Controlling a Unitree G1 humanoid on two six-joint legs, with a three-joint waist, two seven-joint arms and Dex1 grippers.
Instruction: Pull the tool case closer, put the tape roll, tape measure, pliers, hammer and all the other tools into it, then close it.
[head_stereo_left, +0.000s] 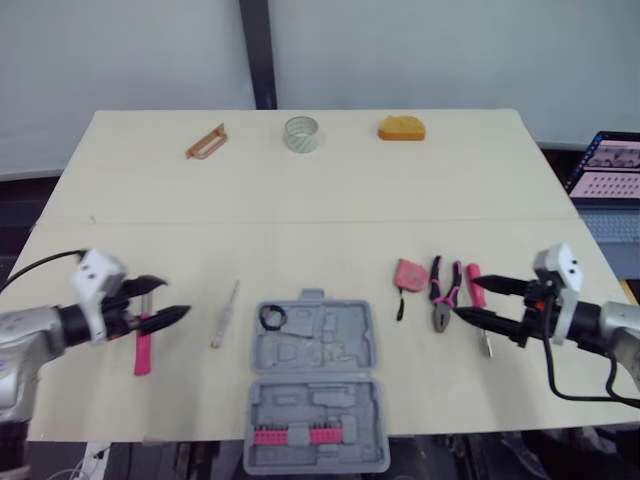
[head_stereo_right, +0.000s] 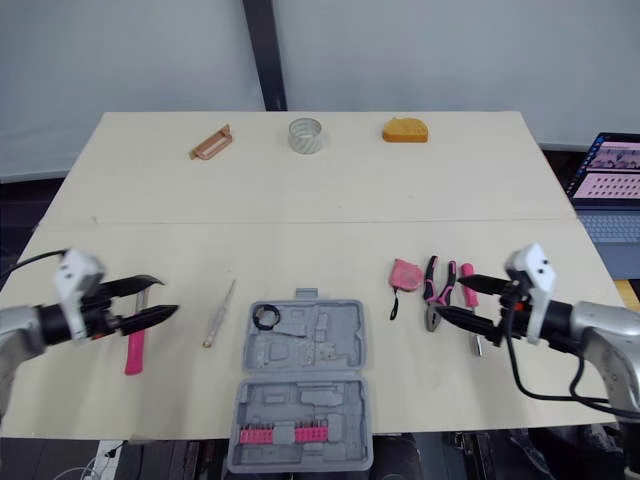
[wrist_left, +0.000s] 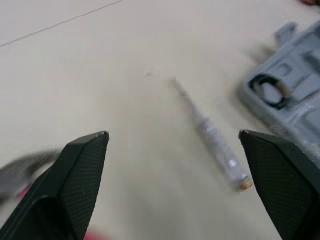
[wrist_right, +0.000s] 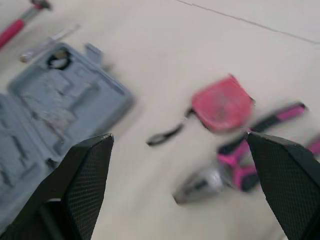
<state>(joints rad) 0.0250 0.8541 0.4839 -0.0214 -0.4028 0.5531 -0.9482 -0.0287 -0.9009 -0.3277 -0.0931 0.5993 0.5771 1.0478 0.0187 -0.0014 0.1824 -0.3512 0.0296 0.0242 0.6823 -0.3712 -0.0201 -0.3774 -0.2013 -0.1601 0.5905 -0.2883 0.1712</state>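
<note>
The grey tool case (head_stereo_left: 315, 385) lies open at the table's front edge, a small black ring (head_stereo_left: 273, 317) in its far half. The hammer (head_stereo_left: 143, 352) with a pink handle lies under my open left gripper (head_stereo_left: 176, 298); a slim test-pen screwdriver (wrist_left: 212, 135) lies between it and the case. My open right gripper (head_stereo_left: 466, 298) hovers over the pink pliers (head_stereo_left: 444, 290) and a pink-handled screwdriver (head_stereo_left: 478, 292). The pink tape measure (wrist_right: 222, 103) sits just left of the pliers. The tape roll (head_stereo_left: 300, 133) stands at the far edge.
A copper-coloured tool (head_stereo_left: 205, 142) and an orange-yellow object (head_stereo_left: 401, 128) lie at the far edge beside the tape roll. A laptop (head_stereo_left: 605, 170) stands off the table's right side. Bare tabletop (head_stereo_left: 320, 220) spans the middle.
</note>
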